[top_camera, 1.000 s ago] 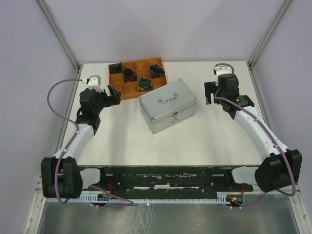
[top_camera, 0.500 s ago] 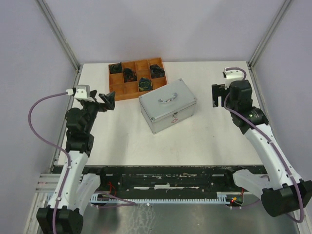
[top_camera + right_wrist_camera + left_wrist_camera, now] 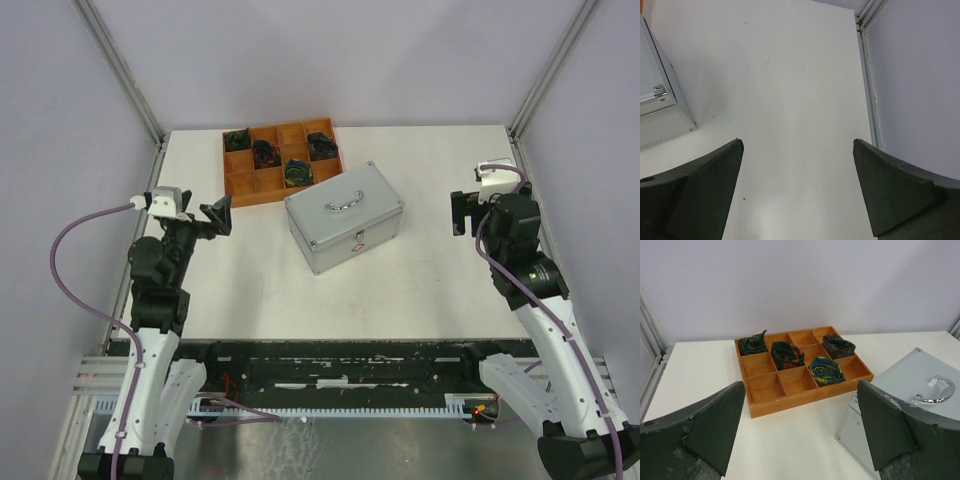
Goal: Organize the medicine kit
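Observation:
The medicine kit (image 3: 345, 214), a silver-grey aluminium case with a metal top handle and front latch, sits shut in the middle of the table. It also shows at the right of the left wrist view (image 3: 920, 405) and as a corner in the right wrist view (image 3: 657, 100). My left gripper (image 3: 218, 214) is open and empty, raised left of the case. My right gripper (image 3: 462, 212) is open and empty, raised right of the case above bare table.
A brown wooden compartment tray (image 3: 240, 181) stands at the back left, behind the case, with several dark rolled items in its cells (image 3: 827, 371). The table's right edge rail (image 3: 867, 90) runs close to my right gripper.
Both arms have moved outward to their sides and risen. The left gripper moved away from the tray, the right gripper moved right. The case has not moved.

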